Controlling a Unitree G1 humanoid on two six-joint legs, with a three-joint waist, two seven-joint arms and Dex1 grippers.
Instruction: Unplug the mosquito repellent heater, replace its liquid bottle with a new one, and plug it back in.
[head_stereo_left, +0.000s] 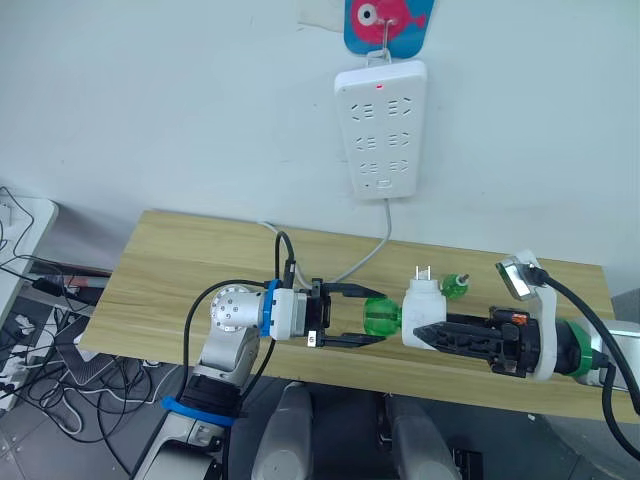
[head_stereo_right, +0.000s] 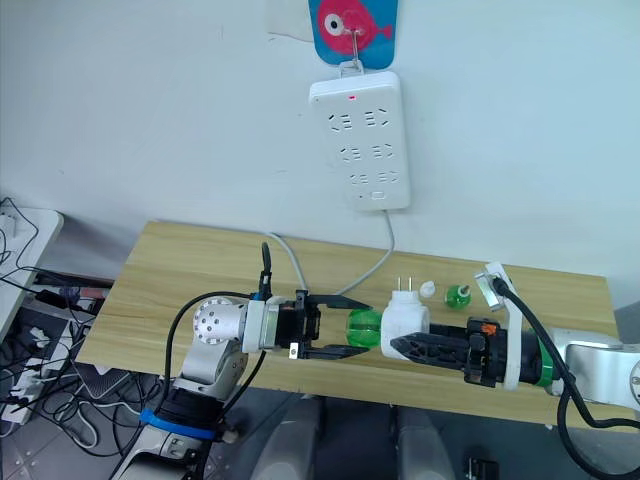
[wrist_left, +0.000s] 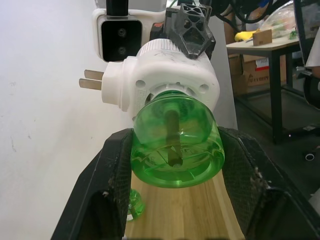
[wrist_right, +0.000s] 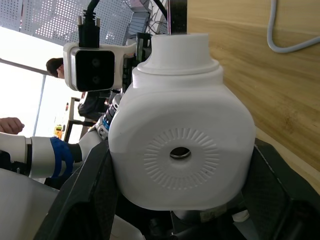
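Holding the mosquito repellent heater (head_stereo_left: 421, 308) unplugged above the near edge of the wooden table (head_stereo_left: 180, 270), the right gripper (head_stereo_left: 425, 335) has its black fingers clamped on the white body, prongs pointing up toward the wall. The green liquid bottle (head_stereo_left: 381, 317) is seated in the heater's socket and sits between the fingers of the left gripper (head_stereo_left: 358, 315), which stand either side of it; whether they press the bottle or leave a sliver of air I cannot tell. The likeliest trouble, to my mind, is slippage: the bottle is smooth and round, so a twist could spin the fingers over the plastic, or turn the heater inside the right grip instead of freeing the thread. A bottle coming loose here could roll off the table edge. Another small green bottle (head_stereo_left: 455, 287) and a white cap (head_stereo_right: 428, 289) rest on the table behind the heater. A white power strip (head_stereo_left: 380, 130) hangs on the pale wall above, its cable (head_stereo_left: 370, 255) trailing onto the wood.
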